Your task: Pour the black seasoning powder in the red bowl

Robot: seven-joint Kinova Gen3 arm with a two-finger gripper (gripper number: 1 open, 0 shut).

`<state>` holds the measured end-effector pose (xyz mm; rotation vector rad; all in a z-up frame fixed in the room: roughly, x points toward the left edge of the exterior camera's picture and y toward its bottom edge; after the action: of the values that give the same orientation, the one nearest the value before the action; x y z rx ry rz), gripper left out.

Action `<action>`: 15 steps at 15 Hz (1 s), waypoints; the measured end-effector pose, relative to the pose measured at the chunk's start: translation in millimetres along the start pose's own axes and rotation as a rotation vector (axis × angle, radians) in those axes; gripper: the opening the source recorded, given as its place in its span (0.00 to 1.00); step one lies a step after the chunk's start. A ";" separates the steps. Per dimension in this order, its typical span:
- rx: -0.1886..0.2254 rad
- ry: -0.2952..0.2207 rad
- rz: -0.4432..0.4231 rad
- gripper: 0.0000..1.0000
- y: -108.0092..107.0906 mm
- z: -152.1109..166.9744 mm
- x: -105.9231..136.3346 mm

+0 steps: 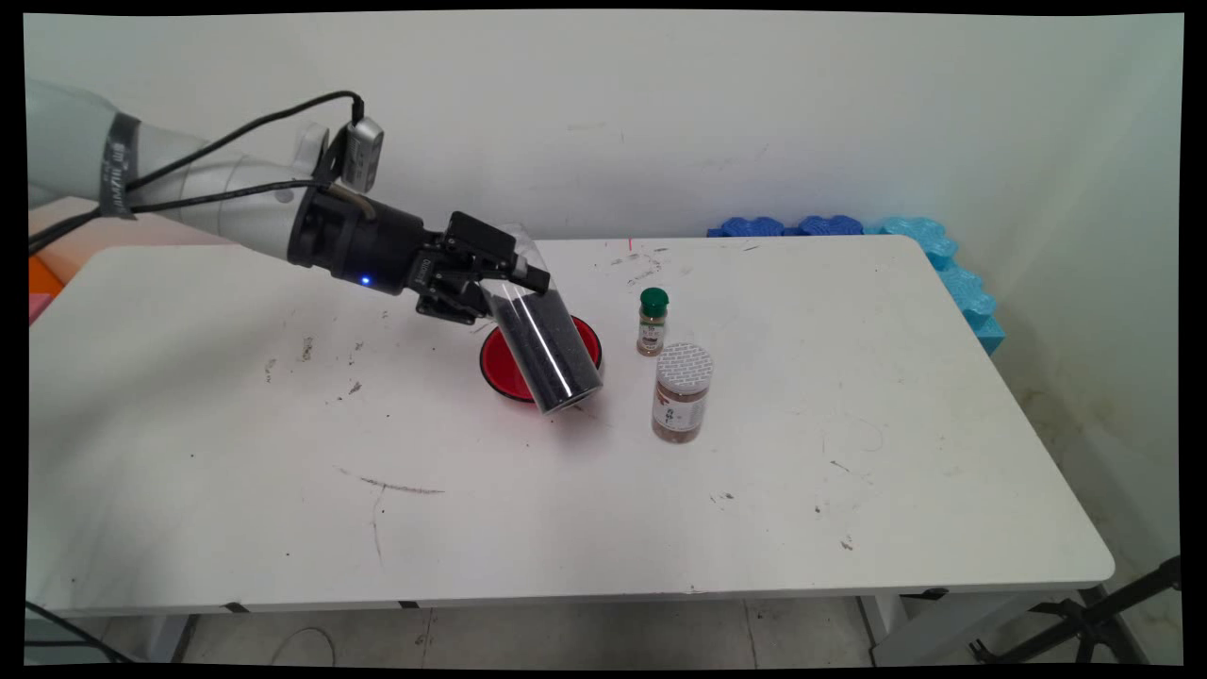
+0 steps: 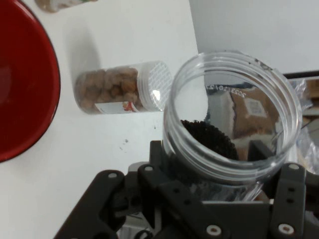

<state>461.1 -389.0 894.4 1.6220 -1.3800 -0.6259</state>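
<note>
our pincer is clamped on a clear jar that is partly filled with fine black grains; in the main view we see one black finger crossing the jar's upper part near its open mouth, and the jar tilts, its closed base hanging lower and farther from the wrist than its mouth. in the hand view we look into the jar's open mouth, the dark grains heaped inside against the near wall, and the black linkage of our pincer pressed against its sides below the rim.

directly beneath the held jar sits a red bowl, partly hidden behind it in the main view; the jar's base hangs over the bowl's near rim. in the hand view the bowl fills the left edge.

just beyond the pincer's tip, past the bowl, stands a small bottle with a green cap, and close beside that a wider jar with a white perforated lid holding brown pieces. that wider jar shows sideways in the hand view, between the bowl and the clear jar's mouth.

all of it rests on the scuffed white table, and blue foam pieces line its far corner, well apart from the pincer
</note>
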 end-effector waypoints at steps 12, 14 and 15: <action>-0.026 -0.023 -0.396 0.00 -18.8 22.9 9.3; -0.035 -0.026 -0.442 0.00 -19.3 26.0 11.0; -0.041 -0.027 -0.471 0.00 -19.6 28.1 12.4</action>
<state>450.9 -409.7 866.2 1.9253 -0.9949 -0.9431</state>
